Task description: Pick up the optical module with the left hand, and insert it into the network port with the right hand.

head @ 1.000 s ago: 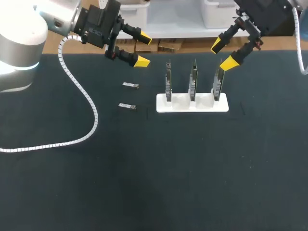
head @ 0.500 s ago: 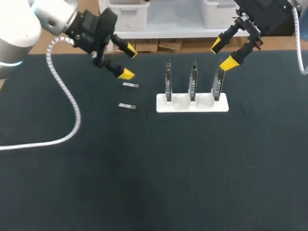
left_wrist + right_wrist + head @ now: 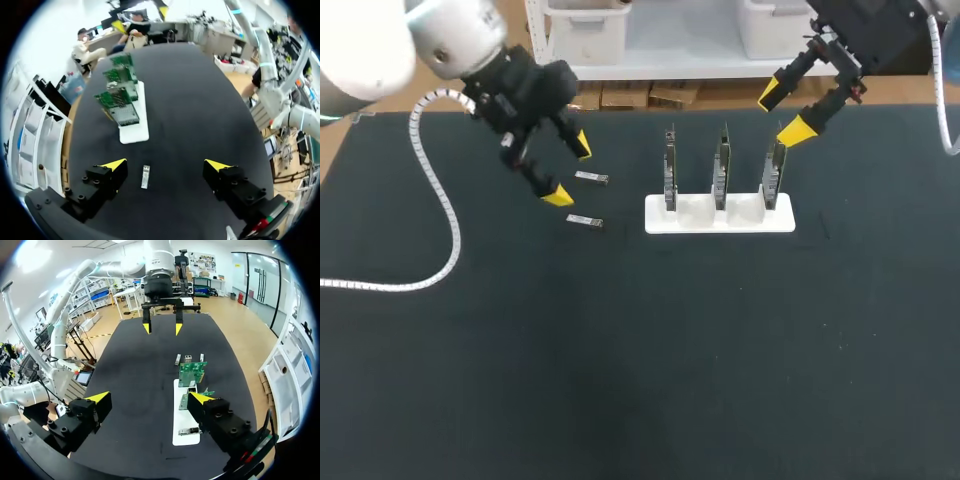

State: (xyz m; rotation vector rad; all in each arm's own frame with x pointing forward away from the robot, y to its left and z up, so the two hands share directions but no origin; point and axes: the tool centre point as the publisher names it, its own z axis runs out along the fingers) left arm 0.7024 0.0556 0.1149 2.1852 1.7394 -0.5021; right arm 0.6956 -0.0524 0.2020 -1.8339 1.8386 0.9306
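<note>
Two small silver optical modules lie on the black table left of the board stand, one farther back point(image 3: 591, 178) and one nearer point(image 3: 585, 221). My left gripper point(image 3: 570, 171) hangs open just left of and above them, touching neither. In the left wrist view a single module point(image 3: 145, 177) lies on the mat below the gap between the open fingers of the left gripper point(image 3: 165, 165). The white stand point(image 3: 720, 214) holds three upright green network boards point(image 3: 722, 165). My right gripper point(image 3: 783, 114) is open and empty, above the stand's back right end. Its own view point(image 3: 149, 397) shows the boards point(image 3: 192, 373) ahead.
A white coiled cable point(image 3: 430, 200) trails from the left arm across the table's left side. The table's back edge point(image 3: 640, 108) runs just behind the stand and both grippers. Black mat point(image 3: 650, 360) covers the front half.
My left gripper has swung down and forward from the back edge toward the two modules, turning so its tips line up front to back. The right arm has not moved.
</note>
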